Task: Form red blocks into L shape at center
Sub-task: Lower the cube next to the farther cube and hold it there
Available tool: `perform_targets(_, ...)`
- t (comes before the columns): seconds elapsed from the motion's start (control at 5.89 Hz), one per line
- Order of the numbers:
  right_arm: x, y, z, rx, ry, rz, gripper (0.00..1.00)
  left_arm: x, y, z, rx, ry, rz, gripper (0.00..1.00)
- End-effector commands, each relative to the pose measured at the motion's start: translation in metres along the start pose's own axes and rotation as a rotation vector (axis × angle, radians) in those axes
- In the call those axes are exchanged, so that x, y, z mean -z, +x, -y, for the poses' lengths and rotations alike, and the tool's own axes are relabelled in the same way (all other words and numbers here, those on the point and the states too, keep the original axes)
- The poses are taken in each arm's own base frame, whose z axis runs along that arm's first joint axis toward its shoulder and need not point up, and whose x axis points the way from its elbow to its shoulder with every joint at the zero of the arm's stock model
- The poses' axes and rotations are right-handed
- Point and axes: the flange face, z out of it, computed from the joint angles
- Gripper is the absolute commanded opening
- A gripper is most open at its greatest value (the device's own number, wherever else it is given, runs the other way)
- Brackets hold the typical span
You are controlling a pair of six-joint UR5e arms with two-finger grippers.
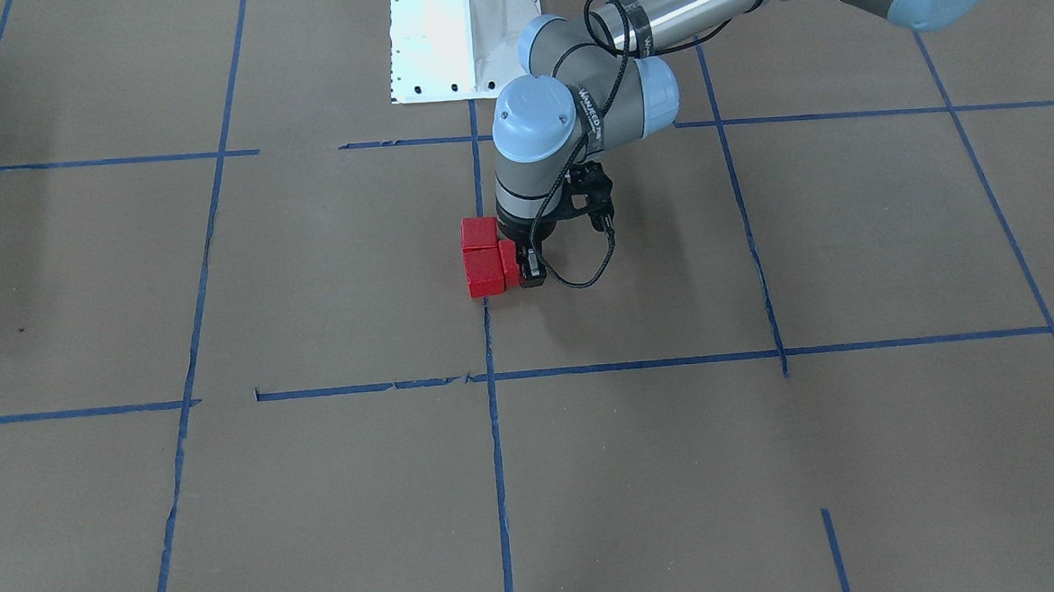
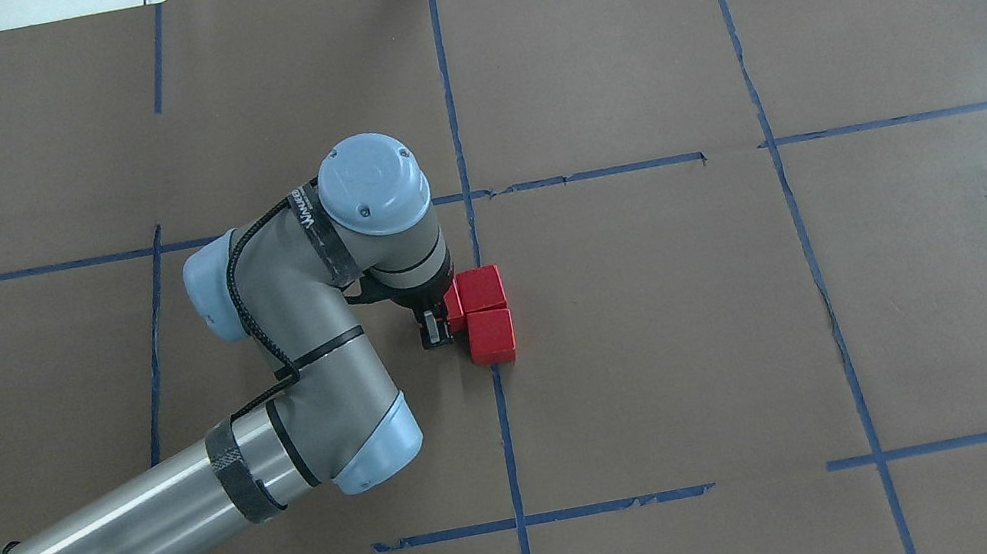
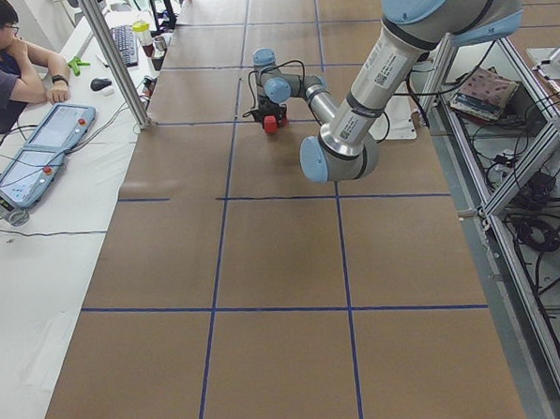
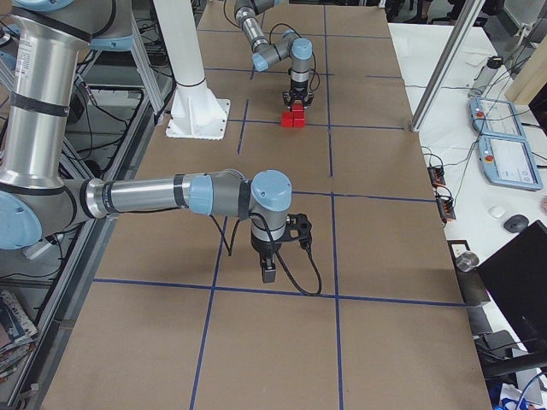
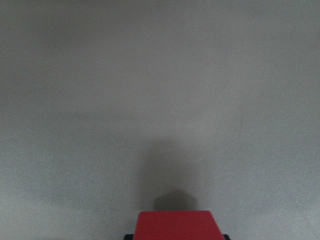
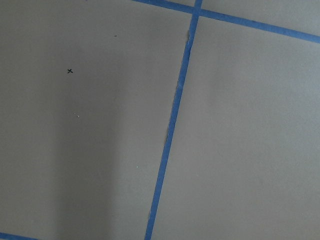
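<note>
Three red blocks lie together at the table's center. Two touch in a line along the blue tape: one (image 2: pixel 480 288) farther from the robot and one (image 2: pixel 492 336) nearer; they also show in the front view (image 1: pixel 484 272) (image 1: pixel 479 233). The third block (image 2: pixel 455 309) (image 1: pixel 510 268) sits against their left side, forming a corner. My left gripper (image 2: pixel 448 315) (image 1: pixel 518 271) is down at the table, shut on this third block, which shows at the bottom of the left wrist view (image 5: pixel 175 226). My right gripper (image 4: pixel 268 275) hangs over bare paper far away; I cannot tell if it is open.
The table is brown paper with a blue tape grid (image 2: pixel 451 122). The white arm base (image 1: pixel 464 38) stands behind the blocks. An operator (image 3: pixel 5 64) sits at a side desk with teach pendants. The right wrist view shows only paper and tape (image 6: pixel 172 125).
</note>
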Motion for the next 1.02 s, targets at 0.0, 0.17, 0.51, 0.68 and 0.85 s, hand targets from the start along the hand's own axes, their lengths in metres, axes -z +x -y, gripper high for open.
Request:
perform_targets(0.0,0.0003,-0.0002,0.0,0.0,0.001,0.0,1.0,-0.0028,-0.0003,0.0014,0.001,0.005,0.002,0.32)
perform_targets(0.17,0.0003,-0.0002,0.0,0.0,0.001,0.0,1.0,-0.0047,0.0012,0.0024,0.004,0.01,-0.006,0.33)
perform_targets(0.51,0.0004,-0.001,0.0003,0.002,0.001,0.0,1.0,-0.0077,0.0029,0.0028,0.002,0.008,-0.013,0.35)
perform_targets(0.68,0.0008,-0.0006,0.0001,0.001,0.002,0.0,1.0,-0.0064,0.0038,0.0023,0.003,0.006,-0.014,0.36)
perform_targets(0.85,-0.0001,-0.0006,0.0002,0.001,0.0,0.0,1.0,-0.0055,0.0028,0.0001,0.0,0.003,-0.014,0.37)
